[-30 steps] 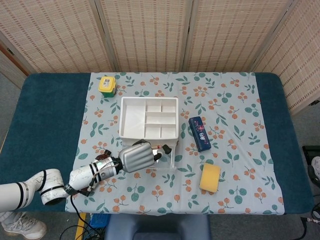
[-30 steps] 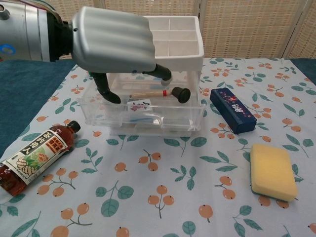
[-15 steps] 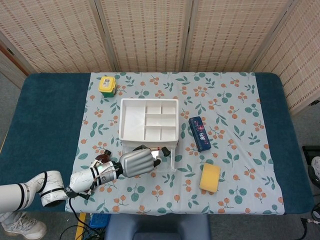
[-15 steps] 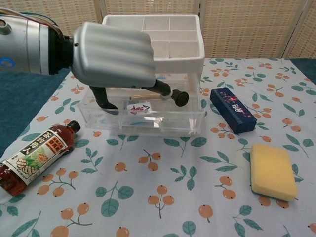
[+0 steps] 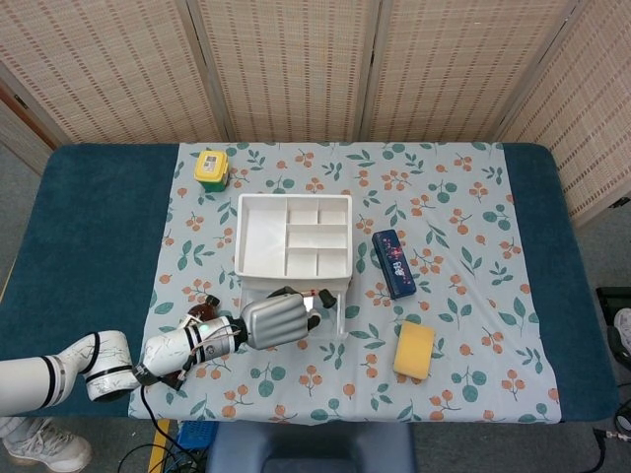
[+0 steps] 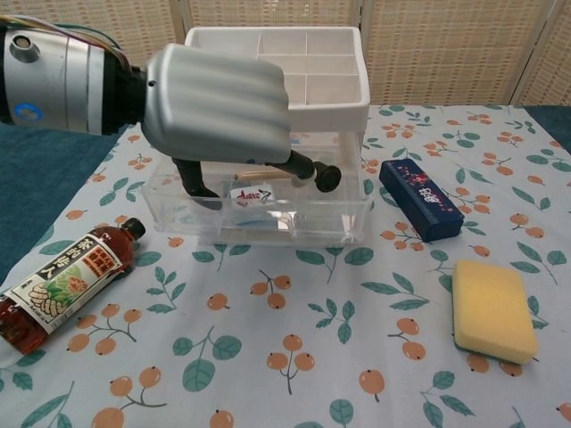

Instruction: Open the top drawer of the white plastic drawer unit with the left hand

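The white plastic drawer unit (image 5: 258, 236) (image 6: 339, 98) stands mid-table with a divided tray on top. Its clear top drawer (image 6: 303, 218) (image 5: 331, 321) is pulled out toward me and holds a few small items, among them a small card (image 6: 252, 193). My left hand (image 6: 219, 98) (image 5: 276, 320) hangs over the drawer. Its dark thumb hooks down inside, behind the clear front wall, while the fingers reach out to the right. Neither view shows my right hand.
A brown tea bottle (image 6: 62, 285) (image 5: 202, 313) lies left of the drawer, beside my forearm. To the right lie a navy box (image 6: 419, 198) (image 5: 392, 263) and a yellow sponge (image 6: 493, 309) (image 5: 414, 350). Far back left sits a yellow-green container (image 5: 211, 168).
The drawer still sits level. My left hand has shifted a little to the right and nearer the table's front edge, fingers still in the drawer.
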### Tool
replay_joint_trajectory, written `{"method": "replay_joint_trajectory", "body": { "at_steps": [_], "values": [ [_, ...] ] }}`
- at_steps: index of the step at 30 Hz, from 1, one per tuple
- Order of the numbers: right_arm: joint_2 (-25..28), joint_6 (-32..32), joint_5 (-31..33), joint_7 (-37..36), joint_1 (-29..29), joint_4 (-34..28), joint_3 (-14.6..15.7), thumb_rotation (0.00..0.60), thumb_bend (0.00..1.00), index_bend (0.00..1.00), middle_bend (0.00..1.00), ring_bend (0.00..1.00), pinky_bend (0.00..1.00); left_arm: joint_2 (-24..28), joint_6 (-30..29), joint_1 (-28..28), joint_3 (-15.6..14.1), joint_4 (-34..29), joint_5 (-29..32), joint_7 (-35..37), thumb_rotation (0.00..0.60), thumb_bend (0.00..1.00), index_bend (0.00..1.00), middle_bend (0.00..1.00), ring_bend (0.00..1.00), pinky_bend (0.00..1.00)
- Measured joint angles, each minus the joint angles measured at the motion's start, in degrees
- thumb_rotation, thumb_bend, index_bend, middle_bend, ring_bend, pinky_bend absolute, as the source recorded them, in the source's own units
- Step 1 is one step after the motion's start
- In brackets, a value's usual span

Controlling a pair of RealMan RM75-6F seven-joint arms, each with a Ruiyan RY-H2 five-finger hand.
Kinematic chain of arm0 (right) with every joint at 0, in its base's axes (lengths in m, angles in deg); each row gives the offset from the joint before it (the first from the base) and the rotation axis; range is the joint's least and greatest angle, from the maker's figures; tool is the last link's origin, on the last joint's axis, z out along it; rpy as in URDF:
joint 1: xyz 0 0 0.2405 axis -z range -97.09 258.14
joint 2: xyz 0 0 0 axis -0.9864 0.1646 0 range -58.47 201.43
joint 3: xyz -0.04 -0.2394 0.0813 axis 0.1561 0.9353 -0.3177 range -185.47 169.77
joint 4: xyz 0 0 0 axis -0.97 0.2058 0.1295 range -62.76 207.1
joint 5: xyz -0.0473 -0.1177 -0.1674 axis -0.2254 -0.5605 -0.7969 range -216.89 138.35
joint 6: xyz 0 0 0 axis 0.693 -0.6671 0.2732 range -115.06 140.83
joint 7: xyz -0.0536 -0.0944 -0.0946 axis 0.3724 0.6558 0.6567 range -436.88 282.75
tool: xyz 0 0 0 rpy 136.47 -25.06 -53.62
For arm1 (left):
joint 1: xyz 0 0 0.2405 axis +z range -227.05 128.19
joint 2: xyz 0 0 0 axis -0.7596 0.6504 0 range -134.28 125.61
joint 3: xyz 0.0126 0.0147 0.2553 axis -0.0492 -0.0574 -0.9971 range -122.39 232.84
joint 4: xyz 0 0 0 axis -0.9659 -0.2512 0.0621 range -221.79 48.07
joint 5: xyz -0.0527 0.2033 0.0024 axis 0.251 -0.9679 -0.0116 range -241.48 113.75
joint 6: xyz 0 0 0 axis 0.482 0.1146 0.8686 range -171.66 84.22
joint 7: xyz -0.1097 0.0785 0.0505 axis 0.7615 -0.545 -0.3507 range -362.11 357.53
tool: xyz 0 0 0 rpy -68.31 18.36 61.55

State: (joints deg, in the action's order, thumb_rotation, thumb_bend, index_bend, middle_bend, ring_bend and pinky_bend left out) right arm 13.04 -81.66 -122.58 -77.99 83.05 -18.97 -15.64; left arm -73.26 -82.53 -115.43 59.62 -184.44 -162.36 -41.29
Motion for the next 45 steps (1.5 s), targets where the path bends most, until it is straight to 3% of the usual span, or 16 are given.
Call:
{"method": "replay_joint_trajectory", "body": {
  "at_steps": [23,45],
  "values": [
    [-0.56,-0.06,0.09,-0.92,-0.03,1.14,-0.21,0.6,0.39,0.0,0.01,0.01,0.02,-1.05,2.66,-2.97,0.18,1.94,-1.35,2.1,0.6,0.13,0.43,0.95,1.0,1.0],
    [-0.95,0.41,0.56,-1.0,-0.21,1.75,-0.39,0.6,0.39,0.0,0.01,0.01,0.02,-1.99,4.18,-5.2,-0.04,3.65,-0.95,7.88,0.6,0.13,0.42,0.95,1.0,1.0]
  ]
}}
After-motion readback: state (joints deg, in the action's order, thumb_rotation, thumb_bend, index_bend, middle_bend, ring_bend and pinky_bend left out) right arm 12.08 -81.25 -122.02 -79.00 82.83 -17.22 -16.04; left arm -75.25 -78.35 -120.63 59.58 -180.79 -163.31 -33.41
